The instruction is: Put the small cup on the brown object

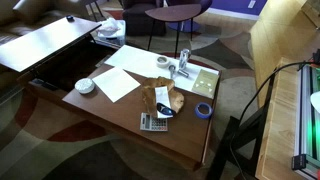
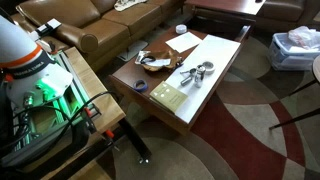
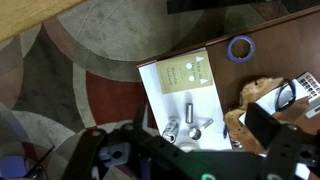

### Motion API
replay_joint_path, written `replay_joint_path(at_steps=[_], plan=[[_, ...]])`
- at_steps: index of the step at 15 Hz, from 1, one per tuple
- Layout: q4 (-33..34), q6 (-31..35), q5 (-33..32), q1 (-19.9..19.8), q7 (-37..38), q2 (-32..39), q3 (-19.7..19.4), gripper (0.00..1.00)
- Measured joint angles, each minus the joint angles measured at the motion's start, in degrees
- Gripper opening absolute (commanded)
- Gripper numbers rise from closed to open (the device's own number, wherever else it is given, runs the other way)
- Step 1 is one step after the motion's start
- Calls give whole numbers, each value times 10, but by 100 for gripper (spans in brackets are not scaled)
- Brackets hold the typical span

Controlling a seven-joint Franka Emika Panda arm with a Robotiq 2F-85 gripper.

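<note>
The small cup (image 3: pixel 170 131) is a shiny, silver-coloured metal piece with a round mouth, too small in every view to show finer detail. It stands apart from the brown object (image 3: pixel 256 103), to that object's left in the wrist view, within a tight cluster of similar metal pieces (image 3: pixel 193 118) on a pale sheet (image 3: pixel 180 80). In both exterior views the cup (image 1: pixel 172 69) (image 2: pixel 187 73) sits on the wooden coffee table (image 1: pixel 120 108) and is not touching the brown object (image 1: pixel 165 97) (image 2: pixel 154 62), which is lumpy and tan. A blue tape ring (image 3: pixel 240 47) lies near the brown object, above it in the wrist view, and a calculator (image 1: pixel 153 122) rests just beside it. A white bowl (image 1: pixel 85 86) sits well away from the brown object. The gripper (image 3: pixel 185 152) hangs above the table with its dark fingers (image 3: pixel 262 125) spread apart and nothing between them.
</note>
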Motion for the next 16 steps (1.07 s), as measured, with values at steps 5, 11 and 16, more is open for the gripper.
replay_joint_path(at_steps=[5, 11, 16], plan=[[0, 0, 0, 0, 0, 0, 0, 100], [-3, 51, 14, 9, -4, 20, -9, 100], [-7, 253, 80, 50, -16, 162, -11, 100]])
